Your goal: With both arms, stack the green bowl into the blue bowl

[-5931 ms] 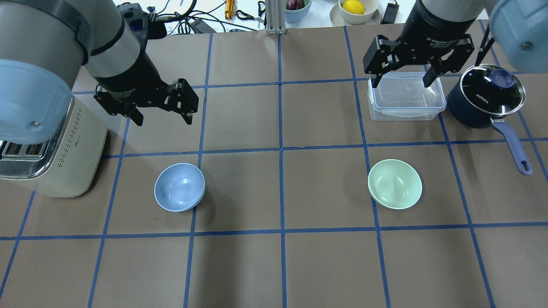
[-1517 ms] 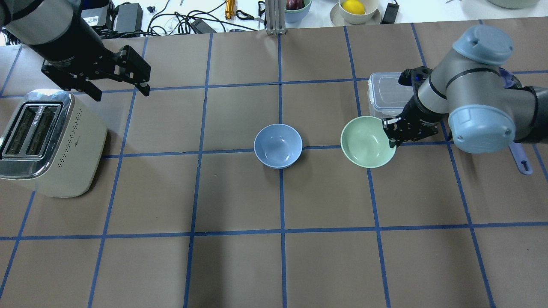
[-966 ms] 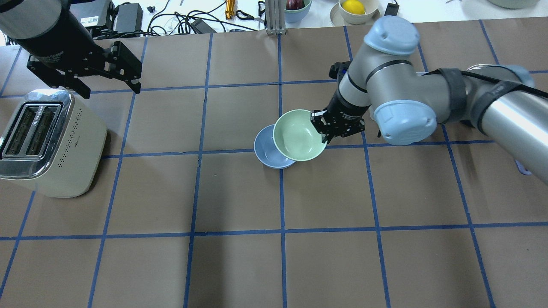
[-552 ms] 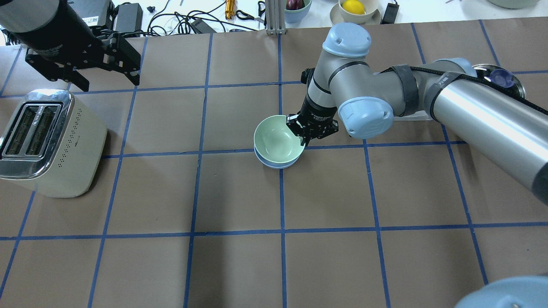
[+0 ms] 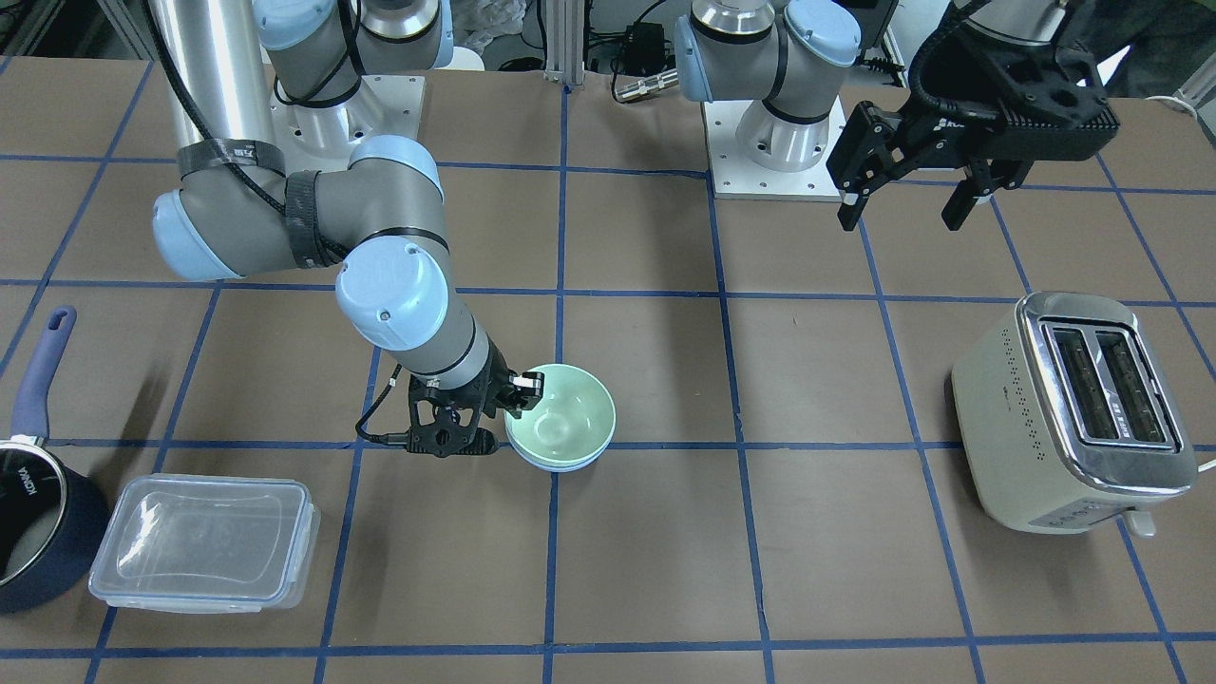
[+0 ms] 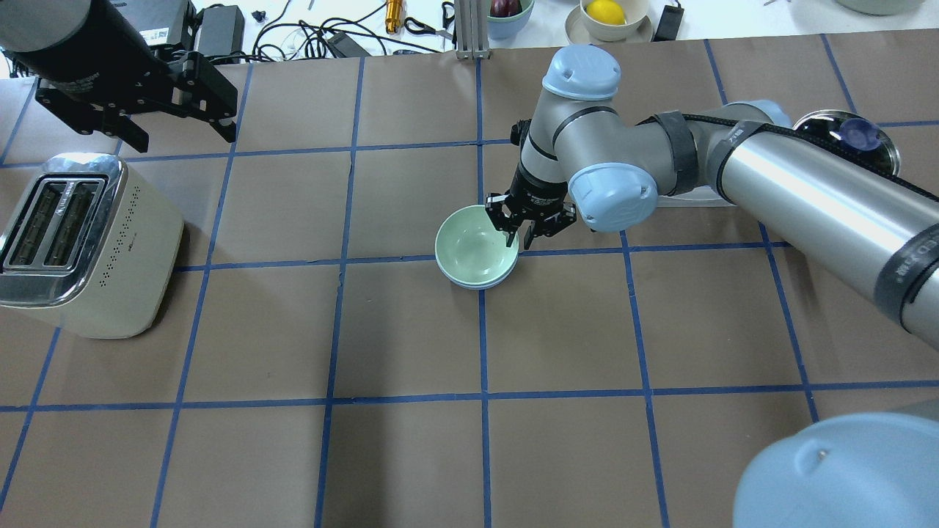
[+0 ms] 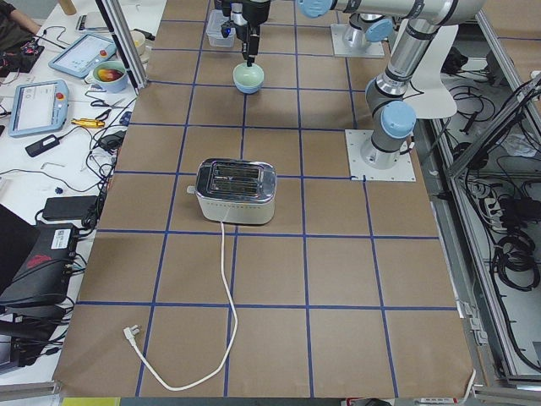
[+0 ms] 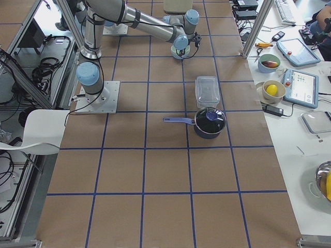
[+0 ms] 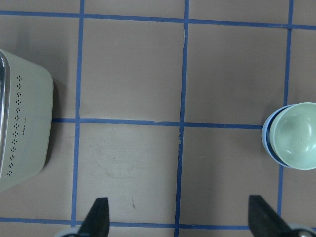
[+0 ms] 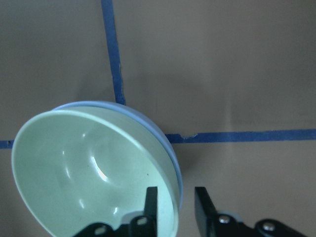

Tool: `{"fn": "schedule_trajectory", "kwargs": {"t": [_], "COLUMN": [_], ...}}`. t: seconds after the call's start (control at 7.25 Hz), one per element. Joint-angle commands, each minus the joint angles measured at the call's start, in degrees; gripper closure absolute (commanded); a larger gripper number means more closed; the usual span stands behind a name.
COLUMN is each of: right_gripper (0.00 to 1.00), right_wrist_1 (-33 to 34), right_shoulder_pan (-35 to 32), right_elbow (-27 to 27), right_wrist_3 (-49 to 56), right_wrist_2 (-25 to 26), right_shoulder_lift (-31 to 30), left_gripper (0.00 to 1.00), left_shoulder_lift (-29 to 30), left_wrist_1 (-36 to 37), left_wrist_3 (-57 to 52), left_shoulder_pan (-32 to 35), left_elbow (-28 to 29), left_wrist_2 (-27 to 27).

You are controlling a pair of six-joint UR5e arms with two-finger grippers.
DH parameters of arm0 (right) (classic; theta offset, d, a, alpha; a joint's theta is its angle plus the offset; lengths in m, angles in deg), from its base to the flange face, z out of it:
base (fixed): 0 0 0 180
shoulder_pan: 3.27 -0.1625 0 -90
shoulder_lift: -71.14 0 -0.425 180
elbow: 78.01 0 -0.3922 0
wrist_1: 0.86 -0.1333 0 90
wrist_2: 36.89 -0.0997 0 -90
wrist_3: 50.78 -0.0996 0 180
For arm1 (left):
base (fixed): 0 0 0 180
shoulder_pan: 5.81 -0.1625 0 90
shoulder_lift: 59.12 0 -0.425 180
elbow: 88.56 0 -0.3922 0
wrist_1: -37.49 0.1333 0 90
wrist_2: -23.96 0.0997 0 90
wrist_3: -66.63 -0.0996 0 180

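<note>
The green bowl [image 6: 473,246] sits nested inside the blue bowl [image 6: 469,284] near the table's middle; only the blue rim shows under it. My right gripper [image 6: 522,238] is starting to open. Its fingers straddle the green bowl's right rim without touching it, as the right wrist view [image 10: 175,207] shows: one finger inside, one outside the green bowl [image 10: 89,168] and the blue bowl's rim [image 10: 170,148]. My left gripper [image 6: 183,136] is open and empty, far back left above the toaster. The stack shows at the right edge of the left wrist view [image 9: 295,140].
A cream toaster [image 6: 81,242] stands at the left edge. A clear lidded container [image 5: 204,541] and a dark blue saucepan [image 5: 28,513] stand on the robot's right side, behind my right arm. Fruit bowls [image 6: 607,15] and cables lie beyond the far edge.
My right arm carried the green bowl left, lowered it into the blue bowl, then started to open its fingers off the rim. The left gripper drew slightly further back left.
</note>
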Motion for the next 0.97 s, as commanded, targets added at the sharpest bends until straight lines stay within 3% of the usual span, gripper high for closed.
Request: {"fn": "schedule_trajectory", "kwargs": {"t": [0.0,0.14,0.41,0.83], "right_gripper": [0.22,0.22,0.21,0.21], "right_wrist_1": [-8.94,-18.85,-30.76,-36.08], "right_shoulder_pan": [0.95,1.99,5.85,11.57], "right_elbow": [6.12,11.38,17.92,15.23], "right_wrist_3": [0.19,0.97,5.68,14.24], "right_wrist_2": [2.78,5.58,10.59,11.94], "right_shoulder_lift": [-4.26,-7.51,-11.48,-19.47], "left_gripper": [0.0,0.0,0.0,0.0], "left_shoulder_lift": [-0.11,-0.11,-0.02,-0.02], "left_wrist_1": [0.01,0.01,0.01,0.01], "left_wrist_3": [-0.01,-0.01,-0.01,0.08], "left_shoulder_pan": [-0.06,0.03,0.03,0.03], "left_elbow": [-0.06,-0.15,-0.15,-0.06], "left_wrist_2": [-0.05,-0.05,0.04,0.04]}}
